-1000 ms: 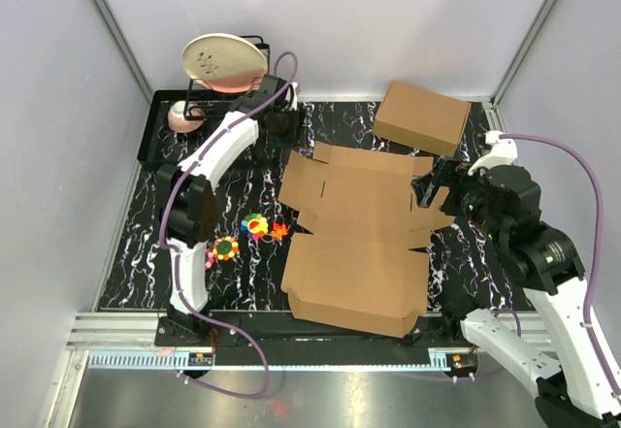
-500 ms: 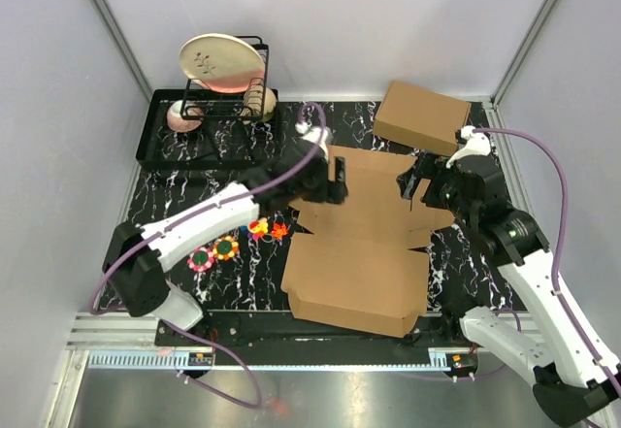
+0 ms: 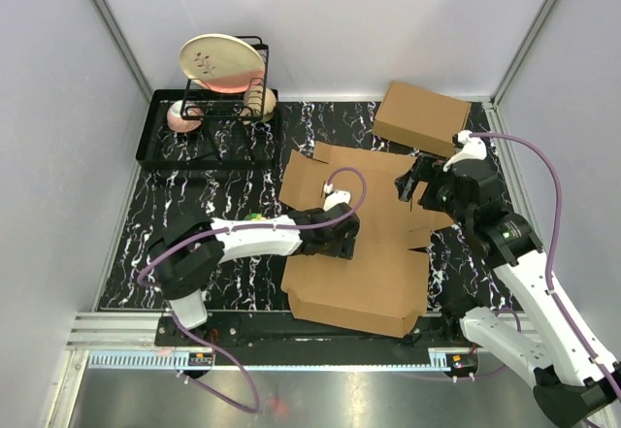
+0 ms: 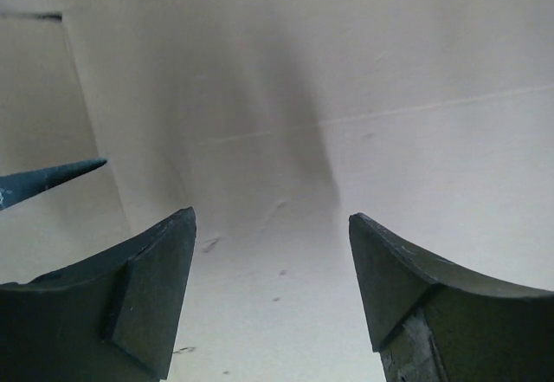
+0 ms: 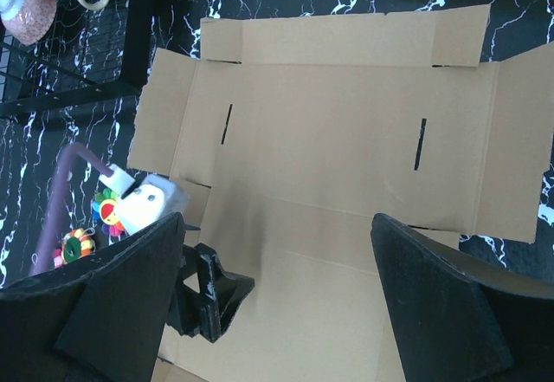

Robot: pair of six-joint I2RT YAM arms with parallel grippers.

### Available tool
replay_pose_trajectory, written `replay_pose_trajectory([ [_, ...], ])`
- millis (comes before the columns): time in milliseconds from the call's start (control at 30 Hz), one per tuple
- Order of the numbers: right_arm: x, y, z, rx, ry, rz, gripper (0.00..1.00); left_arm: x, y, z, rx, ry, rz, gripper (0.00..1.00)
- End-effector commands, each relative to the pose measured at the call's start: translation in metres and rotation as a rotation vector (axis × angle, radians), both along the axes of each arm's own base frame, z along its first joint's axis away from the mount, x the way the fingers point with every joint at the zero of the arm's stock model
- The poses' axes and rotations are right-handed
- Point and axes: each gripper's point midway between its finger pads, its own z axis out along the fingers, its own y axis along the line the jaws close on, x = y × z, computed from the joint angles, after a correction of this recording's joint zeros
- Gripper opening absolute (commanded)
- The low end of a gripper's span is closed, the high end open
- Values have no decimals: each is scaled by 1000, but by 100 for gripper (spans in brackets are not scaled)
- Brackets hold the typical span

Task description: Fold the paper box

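The paper box lies as a flat brown die-cut sheet across the middle of the marbled table, its near part partly raised into walls. My left gripper hovers over the sheet's left-middle, jaws open with nothing between them. In the left wrist view only bare cardboard shows between its fingers. My right gripper stands open above the sheet's right side. The right wrist view looks down on the slotted panel and on the left gripper.
A made-up brown box sits at the back right, close to the right arm. A wire rack with a plate and a pink cup stands in a black tray at the back left. Colourful toys lie left of the sheet.
The left arm swung from the rack at the back left to over the sheet's middle, and its jaws widened. The right gripper shifted slightly back and left over the sheet's right side.
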Motion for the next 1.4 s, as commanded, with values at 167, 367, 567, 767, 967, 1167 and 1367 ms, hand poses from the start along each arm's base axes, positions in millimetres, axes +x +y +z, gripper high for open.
replay_pose_trajectory([
  [167, 2, -3, 2, 10, -38, -19, 95, -18, 42, -47, 203, 105, 4, 74],
  [367, 5, -8, -8, -21, -17, -44, 95, -9, 58, -57, 277, 140, -21, 74],
  [567, 38, -26, -13, -120, -20, -192, 94, -2, 73, -49, 295, 114, -49, 74],
  [767, 89, -4, -1, -250, -20, -108, 99, -3, 85, -45, 332, 94, -84, 74],
  [967, 145, 28, -4, -316, -17, 4, 99, 10, 77, -12, 239, -1, -25, 75],
  [1167, 200, 48, -58, -302, 78, 194, 87, 12, 82, -3, 200, -31, 21, 76],
  [1367, 214, 55, -99, -309, 85, 373, 88, 16, 87, 17, 120, -114, 53, 77],
])
